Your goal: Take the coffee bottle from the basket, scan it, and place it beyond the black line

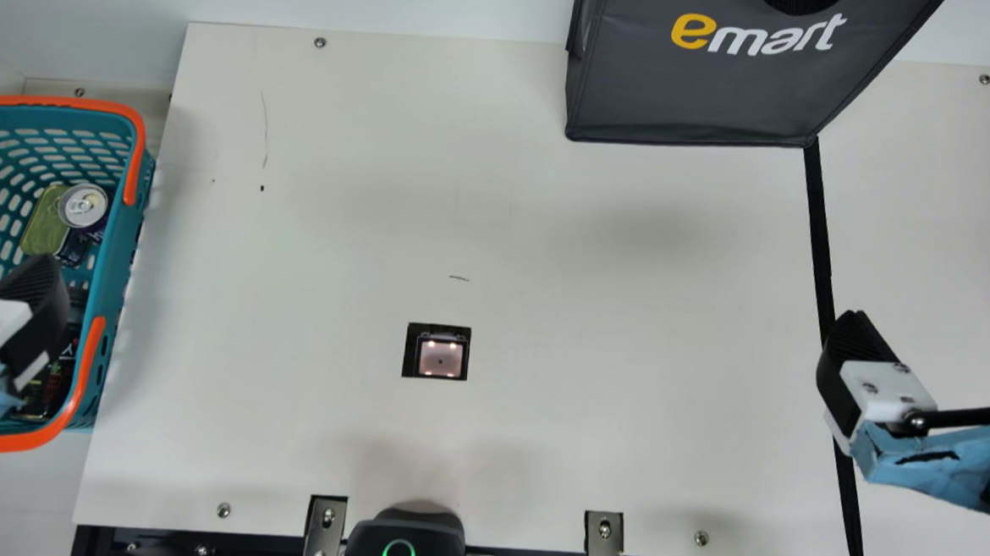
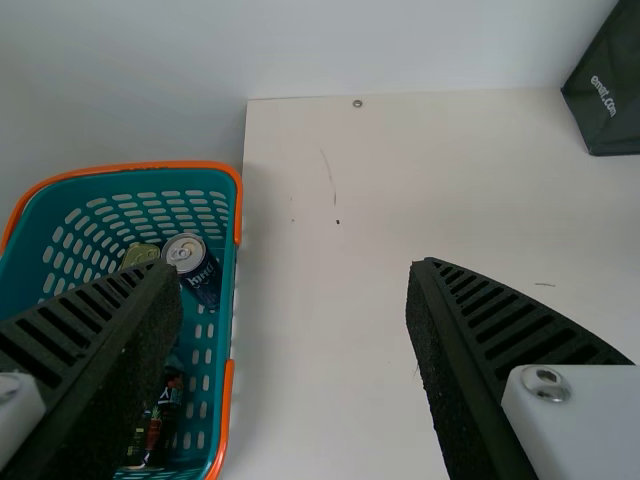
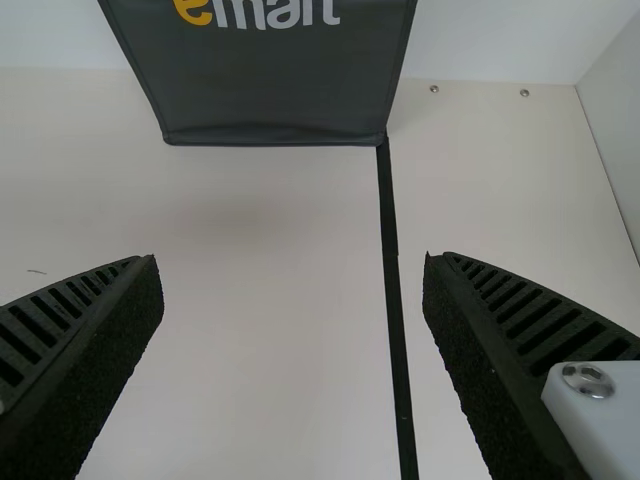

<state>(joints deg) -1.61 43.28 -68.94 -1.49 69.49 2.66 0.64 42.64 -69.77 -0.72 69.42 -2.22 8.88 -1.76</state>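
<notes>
Two grippers stand wide, each with nothing between its fingers. The left gripper (image 1: pixel 10 320) hangs over the basket (image 1: pixel 114 271), hiding part of what lies inside; the right gripper (image 1: pixel 933 331) hangs at the black line (image 1: pixel 819 236), with one finger near the line and the other over the strip beyond it.

Inside the basket, toward its near end, lies a dark item (image 2: pixel 160 430) with red and green print (likely the coffee bottle, though it is too covered for me to tell for certain). Farther back in the same basket are a dark can (image 2: pixel 200 270) with a silvery top and, just beside it, a yellow-green tin (image 1: pixel 44 225).

A small square scanner window (image 1: pixel 441 357), lit pink, is set into the pale table (image 1: pixel 547 255). A black device (image 1: pixel 400 544) with a green ring sits at the near edge. At the far side, a dark grey bag (image 1: pixel 691 98) has its lower corner at the line's far end.
</notes>
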